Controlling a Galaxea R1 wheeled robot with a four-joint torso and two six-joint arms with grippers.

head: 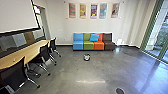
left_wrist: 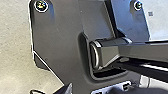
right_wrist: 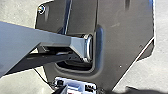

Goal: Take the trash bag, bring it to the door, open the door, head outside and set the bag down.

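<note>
A small white shape [head: 119, 42] stands low by the far wall, just right of the sofa in the head view; whether it is the trash bag I cannot tell. Tall glass panels in green frames [head: 149, 32] run along the room's right side, with daylight behind them. Which part of them is a door is unclear. The state of my two grippers cannot be made out.
A four-coloured sofa [head: 93, 46] is against the far wall. Black wheeled chairs [head: 45, 53] line a long wooden table [head: 30, 55] on the left. On the floor are a round black-and-white object [head: 86, 57] and a dark round spot [head: 120, 90] nearer me.
</note>
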